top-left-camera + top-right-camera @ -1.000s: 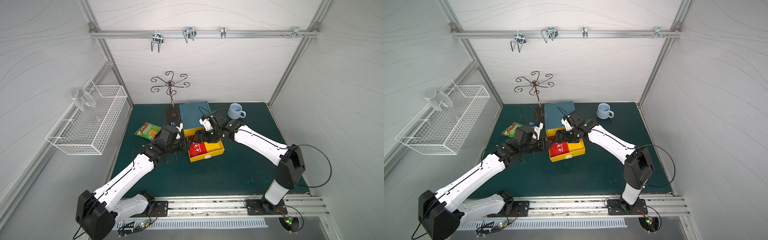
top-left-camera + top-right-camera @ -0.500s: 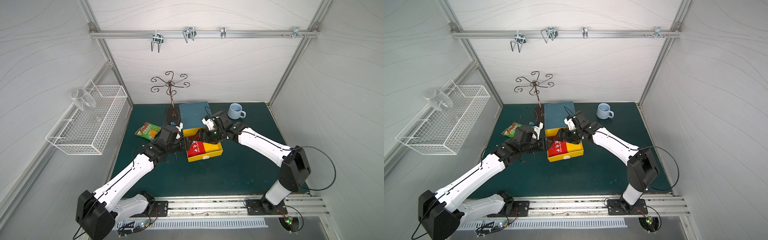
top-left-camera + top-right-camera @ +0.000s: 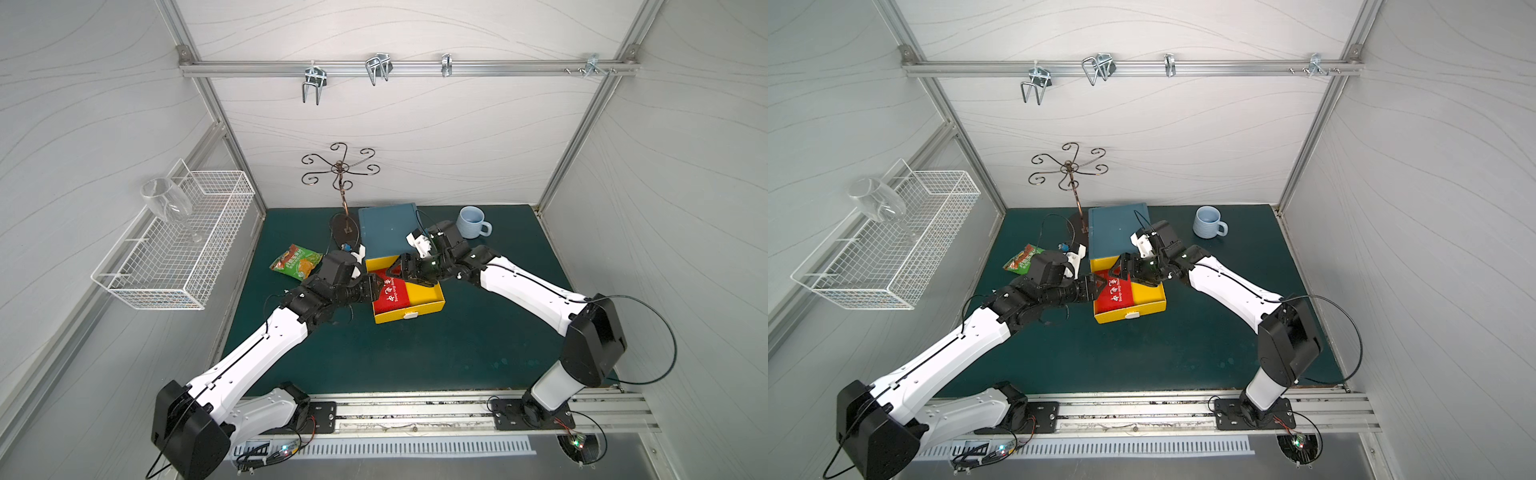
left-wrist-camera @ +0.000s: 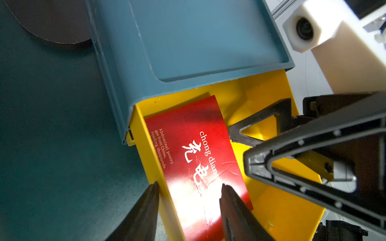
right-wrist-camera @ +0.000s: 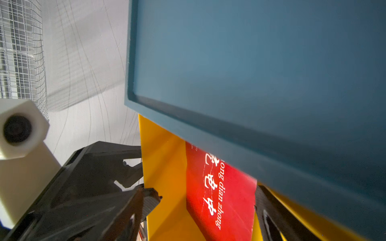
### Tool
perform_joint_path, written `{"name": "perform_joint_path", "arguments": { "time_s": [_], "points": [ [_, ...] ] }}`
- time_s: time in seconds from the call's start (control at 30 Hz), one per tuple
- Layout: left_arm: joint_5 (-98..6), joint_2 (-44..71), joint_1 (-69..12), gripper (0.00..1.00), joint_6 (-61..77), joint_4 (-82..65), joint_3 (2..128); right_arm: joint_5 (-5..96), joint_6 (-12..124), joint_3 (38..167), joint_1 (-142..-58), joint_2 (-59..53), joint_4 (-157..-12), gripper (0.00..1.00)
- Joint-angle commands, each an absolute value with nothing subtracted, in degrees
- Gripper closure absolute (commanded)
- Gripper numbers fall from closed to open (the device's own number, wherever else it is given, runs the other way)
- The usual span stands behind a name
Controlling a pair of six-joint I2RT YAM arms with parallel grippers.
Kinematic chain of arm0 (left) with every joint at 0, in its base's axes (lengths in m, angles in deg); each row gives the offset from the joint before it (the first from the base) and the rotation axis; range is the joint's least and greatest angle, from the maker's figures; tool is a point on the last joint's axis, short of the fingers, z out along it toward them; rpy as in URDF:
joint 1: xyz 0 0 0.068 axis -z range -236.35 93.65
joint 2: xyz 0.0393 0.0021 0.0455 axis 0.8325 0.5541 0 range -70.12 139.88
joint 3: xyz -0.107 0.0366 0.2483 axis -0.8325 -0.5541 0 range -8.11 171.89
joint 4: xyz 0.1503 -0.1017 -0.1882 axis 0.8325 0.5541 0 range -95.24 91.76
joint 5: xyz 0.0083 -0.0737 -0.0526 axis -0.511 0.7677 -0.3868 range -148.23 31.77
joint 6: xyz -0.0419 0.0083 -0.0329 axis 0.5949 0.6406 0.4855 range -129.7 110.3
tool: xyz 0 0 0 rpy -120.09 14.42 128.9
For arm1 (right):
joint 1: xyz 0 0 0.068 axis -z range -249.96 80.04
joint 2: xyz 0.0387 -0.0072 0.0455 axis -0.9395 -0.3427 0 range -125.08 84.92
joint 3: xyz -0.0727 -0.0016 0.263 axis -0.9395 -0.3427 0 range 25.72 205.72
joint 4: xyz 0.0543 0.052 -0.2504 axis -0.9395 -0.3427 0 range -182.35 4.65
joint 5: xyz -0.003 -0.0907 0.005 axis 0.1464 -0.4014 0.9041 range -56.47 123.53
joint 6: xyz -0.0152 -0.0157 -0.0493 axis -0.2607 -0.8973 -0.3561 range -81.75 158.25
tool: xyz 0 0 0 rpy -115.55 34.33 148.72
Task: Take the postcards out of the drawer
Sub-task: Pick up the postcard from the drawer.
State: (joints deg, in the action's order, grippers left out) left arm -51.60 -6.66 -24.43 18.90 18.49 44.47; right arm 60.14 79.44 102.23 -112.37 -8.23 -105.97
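Red rectangular paper postcard [image 4: 196,154] with white characters lies inside the pulled-out yellow plastic drawer [image 4: 282,210] of a teal box [image 3: 386,228]. Left gripper [image 4: 190,185] jaws part-spread, straddling the drawer side wall and card edge. Right gripper [image 5: 205,196] spread wide, card's other end between its fingers.

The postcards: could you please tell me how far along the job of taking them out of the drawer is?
Done: the yellow plastic drawer stands pulled open. In hand: both the left gripper and right gripper are open at the red rectangular postcard, which lies inside. Left: gripping and lifting it out; no card shows outside.
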Motion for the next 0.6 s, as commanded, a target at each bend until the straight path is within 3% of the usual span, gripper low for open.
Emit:
{"name": "perform_joint_path", "arguments": {
  "time_s": [0.0, 0.57],
  "points": [
    [-50.3, -6.3, -24.2, 0.51, 19.0, 15.6, 46.8, 62.3, 80.3, 101.8, -112.5, -6.5, -102.8, 0.15],
    [-49.9, -6.7, -24.2, 0.54, 19.7, 15.0, 46.3, 65.0, 84.2, 98.6, -111.6, -4.9, -95.4, 0.16]
  ]
}}
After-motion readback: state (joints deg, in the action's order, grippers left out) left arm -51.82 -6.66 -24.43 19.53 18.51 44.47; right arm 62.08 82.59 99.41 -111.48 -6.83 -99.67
